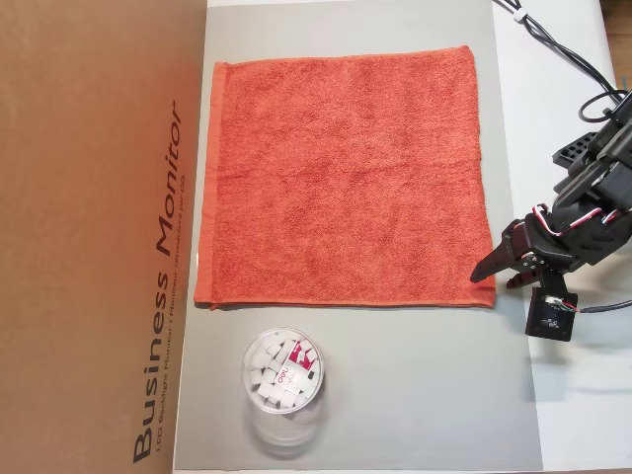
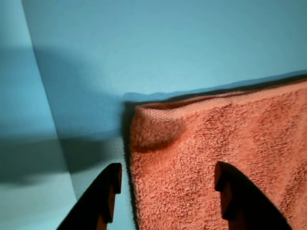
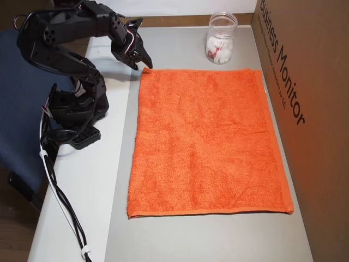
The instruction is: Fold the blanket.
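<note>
In an overhead view, one blanket lies flat and folded in half on the grey mat, and the single gripper sits at its lower-right corner; one plastic jar stands just below the blanket. In the wrist view, the jaws are spread, straddling the blanket's corner, its edge running between them. In the other overhead view, the gripper meets the blanket's top-left corner.

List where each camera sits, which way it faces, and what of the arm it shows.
An overhead view: straight down on the flat blanket; arm enters right, pincer at its corner.
Wrist view: on the arm, looking past open fingertips at that corner.
An overhead view: angled from the opposite end; whole arm at left.
Shared by both overheads: container, cardboard box.
</note>
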Available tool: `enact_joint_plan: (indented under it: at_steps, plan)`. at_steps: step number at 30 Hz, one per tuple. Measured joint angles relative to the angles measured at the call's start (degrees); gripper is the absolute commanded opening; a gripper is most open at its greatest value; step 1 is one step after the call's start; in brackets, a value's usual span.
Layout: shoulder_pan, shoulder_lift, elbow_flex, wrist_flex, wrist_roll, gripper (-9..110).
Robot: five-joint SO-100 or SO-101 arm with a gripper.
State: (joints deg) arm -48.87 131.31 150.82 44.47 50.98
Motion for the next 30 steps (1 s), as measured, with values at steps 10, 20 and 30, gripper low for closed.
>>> enact_joint_plan:
  at_steps: [10, 20, 30]
  plan:
    - [0.00, -7.91, 0.00, -8.70, 0.00, 20]
    - [0.00, -11.51, -0.09, -11.16, 3.78, 20]
    - [4.22, -14.24, 0.62, -13.36, 15.38, 20]
